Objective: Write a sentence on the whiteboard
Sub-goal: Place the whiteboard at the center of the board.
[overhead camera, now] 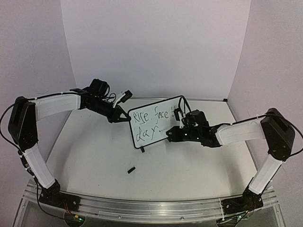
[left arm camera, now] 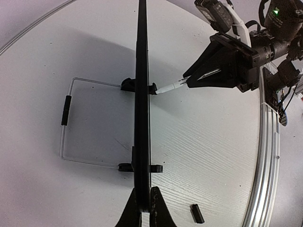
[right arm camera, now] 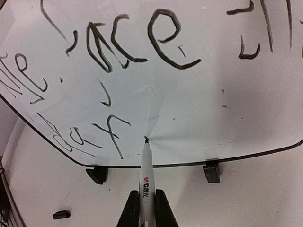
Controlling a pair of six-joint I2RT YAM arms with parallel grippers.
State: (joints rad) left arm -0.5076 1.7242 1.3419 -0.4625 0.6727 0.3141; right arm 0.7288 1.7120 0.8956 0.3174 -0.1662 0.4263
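- The whiteboard (overhead camera: 161, 126) stands upright in the middle of the surface (overhead camera: 94, 156), with the sentence (overhead camera: 150, 117) in two lines.
- My left pincer (overhead camera: 124, 116) is clamped on its 9 o'clock edge.
- My right pincer (right arm camera: 147, 205) grips a marker (right arm camera: 146, 163); its tip touches the whiteboard at 3 o'clock of "day".

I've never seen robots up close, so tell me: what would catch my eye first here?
A whiteboard stands on the table, scrawled with black handwriting. The right gripper holds a marker with its tip on the board just after "day", while the left gripper pinches the board's edge. A small black piece lies in front of it.
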